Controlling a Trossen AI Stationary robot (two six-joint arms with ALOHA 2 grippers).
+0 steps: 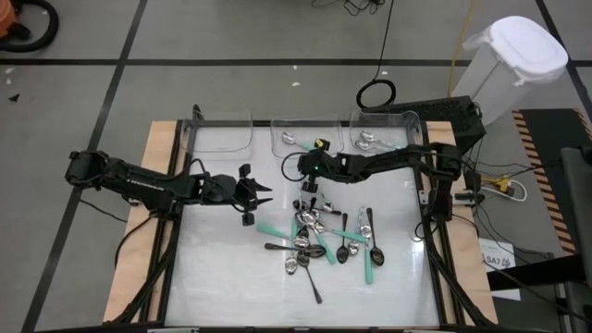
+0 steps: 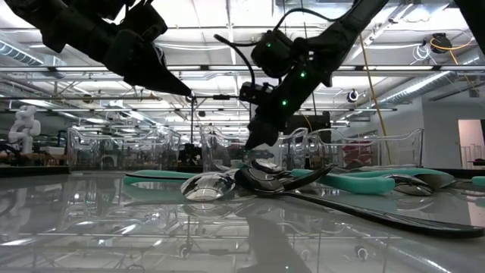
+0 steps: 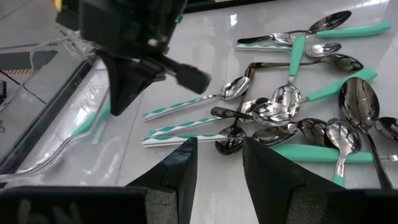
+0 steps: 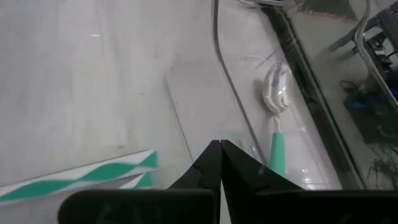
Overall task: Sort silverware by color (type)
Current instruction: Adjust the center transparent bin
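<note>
The silverware lies in a loose heap at the table's middle: shiny spoons with teal or teal-and-white striped handles, mixed with dark ones. My right gripper reaches in from the right and slants down at the heap's far side. It is shut with nothing between its fingers, just past the free ends of two striped handles. My left gripper hovers left of the heap, open and empty. In the low view the right gripper's tip stands just above the spoons.
Three clear bins stand along the far edge. The middle one holds a spoon and the right one holds spoons. A teal-handled piece lies in the bin ahead of the right gripper. A raised dark frame borders the table.
</note>
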